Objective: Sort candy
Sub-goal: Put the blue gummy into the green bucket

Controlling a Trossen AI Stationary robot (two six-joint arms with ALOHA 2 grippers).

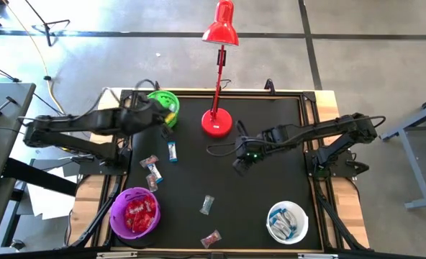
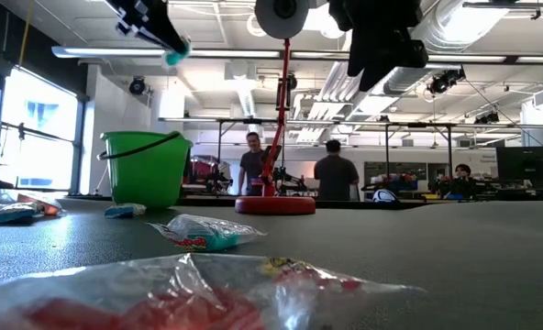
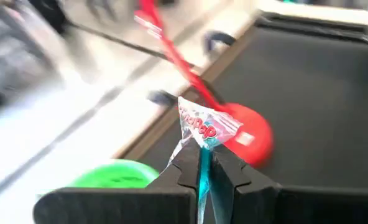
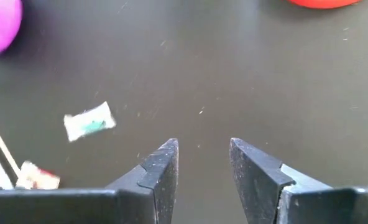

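One left gripper point(image 3: 204, 163) clamping clear-wrapped candy point(image 3: 204, 129), blurred green bowl point(image 3: 112, 174) half hidden, right gripper point(image 4: 202, 149) wide.

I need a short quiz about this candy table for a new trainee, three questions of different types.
1. True or false: the left gripper is shut on a clear candy.
2. Which bowl holds red candies? A green bowl; B purple bowl; C white bowl.
3. Fill in: the right gripper hovers over the mat, open and ____.

Key: 1 true; 2 B; 3 empty.
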